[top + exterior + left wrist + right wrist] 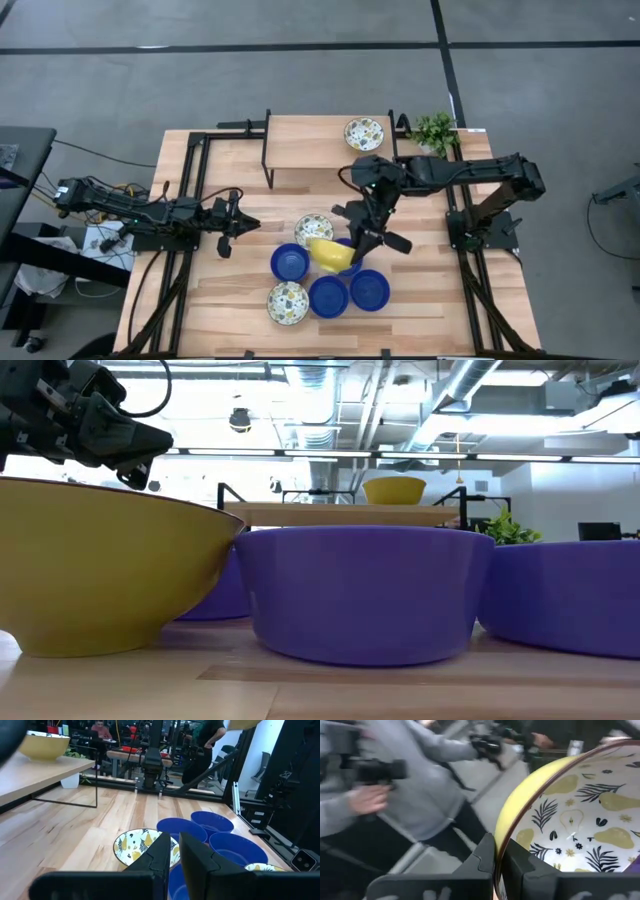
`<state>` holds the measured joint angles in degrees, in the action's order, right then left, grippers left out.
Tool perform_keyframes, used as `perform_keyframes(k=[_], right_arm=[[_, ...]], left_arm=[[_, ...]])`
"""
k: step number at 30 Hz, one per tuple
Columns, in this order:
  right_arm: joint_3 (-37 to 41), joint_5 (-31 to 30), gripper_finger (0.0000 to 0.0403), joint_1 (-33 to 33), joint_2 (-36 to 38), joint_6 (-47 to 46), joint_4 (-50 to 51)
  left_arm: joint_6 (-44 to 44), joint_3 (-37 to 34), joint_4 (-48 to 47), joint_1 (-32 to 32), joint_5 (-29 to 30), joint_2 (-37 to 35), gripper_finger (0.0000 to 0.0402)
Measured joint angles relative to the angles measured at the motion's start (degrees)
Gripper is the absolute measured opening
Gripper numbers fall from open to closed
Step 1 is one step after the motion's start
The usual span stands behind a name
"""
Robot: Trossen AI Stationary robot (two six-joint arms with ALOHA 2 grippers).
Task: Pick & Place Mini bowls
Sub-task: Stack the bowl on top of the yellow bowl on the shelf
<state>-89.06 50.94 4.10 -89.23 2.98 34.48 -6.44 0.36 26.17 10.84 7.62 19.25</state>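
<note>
1. right gripper [362,243]: fingers [485,855] pinched on the rim of a patterned bowl [333,254], one finger outside the yellow wall, one inside; bowl tilted, over the cluster at mid-table.
2. beneath and around it: blue bowls [290,263], [328,296], [369,290]; patterned bowls [313,228] and [288,302] flat on the table [230,300].
3. shelf [310,140]: one patterned bowl [364,133].
4. left gripper [238,222]: fingers nearly closed, holding nothing, beside the cluster.
5. plant [434,130] at the table's corner.

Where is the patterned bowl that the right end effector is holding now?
In the high view, the tilted patterned bowl hangs at table centre in the right end effector, over the blue bowls.
</note>
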Motion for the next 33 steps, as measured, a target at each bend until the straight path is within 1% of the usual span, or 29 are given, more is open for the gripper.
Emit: perform_keyframes(k=[2, 5, 8, 12, 15, 19, 26, 33], right_arm=[[0.0, -4.2, 0.0003, 0.0, 0.1, 0.0, 2.2], [0.0, -8.9, 0.0003, 0.0, 0.5, 0.5, 4.3], [0.0, -14.2, 0.0003, 0.0, 1.0, 0.5, 8.7], [0.0, -23.7, 0.0003, 0.0, 1.9, 0.5, 15.5], [0.0, -31.2, 0.0003, 0.0, 3.0, -0.3, 18.2], [0.0, -40.0, 0.0003, 0.4, 4.2, -3.0, 19.2], [0.0, -54.4, 0.0003, 1.7, 5.0, -3.0, 21.8], [0.0, -63.1, 0.0002, 1.4, 4.6, -3.0, 25.2]], left_arm=[[0.0, 0.0, 0.1, 0.0, 0.0, 0.0, 0.0039], [0.0, 0.0, 0.2, 0.0, 0.0, 0.0, 0.0039], [0.0, 0.0, 0.4, 0.0, 0.0, 0.0, 0.0039], [0.0, 0.0, 0.5, 0.0, 0.0, 0.0, 0.0039], [0.0, 0.0, 0.6, 0.0, 0.0, 0.0, 0.0039], [0.0, 0.0, 0.9, 0.0, 0.0, 0.0, 0.0039], [0.0, 0.0, 0.9, 0.0, 0.0, 0.0, 0.0039], [0.0, 0.0, 1.0, 0.0, 0.0, 0.0, 0.0039]])
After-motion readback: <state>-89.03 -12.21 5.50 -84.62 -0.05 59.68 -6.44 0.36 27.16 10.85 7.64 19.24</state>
